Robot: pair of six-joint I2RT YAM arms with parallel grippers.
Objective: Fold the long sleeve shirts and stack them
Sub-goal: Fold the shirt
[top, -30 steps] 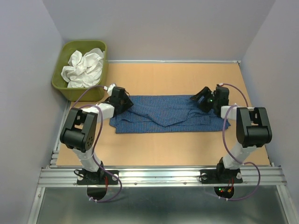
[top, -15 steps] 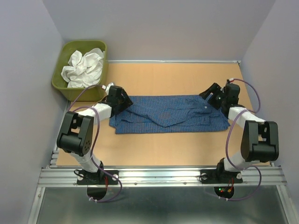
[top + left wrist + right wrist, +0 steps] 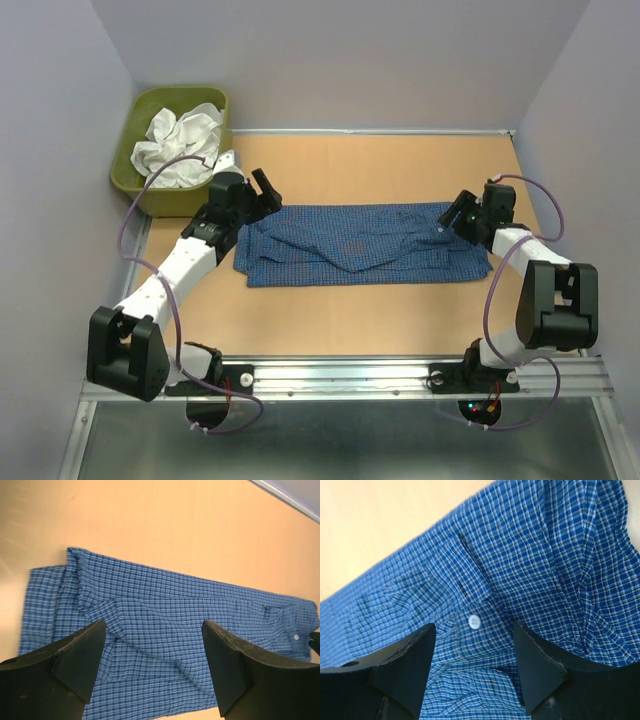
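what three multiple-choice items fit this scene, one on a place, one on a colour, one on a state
1. Where is the white garment?
A. in the green tub
B. on the floor
C. hung on the wall

2. The shirt spread on the table is
A. red striped
B. blue checked
C. plain yellow

3. The left gripper is
A. shut on the shirt
B. open, holding nothing
C. out of view

Answers:
1 A, the crumpled white cloth lies inside the tub.
2 B, both wrist views show blue and white checks.
3 B, its jaws stand wide apart above the shirt.
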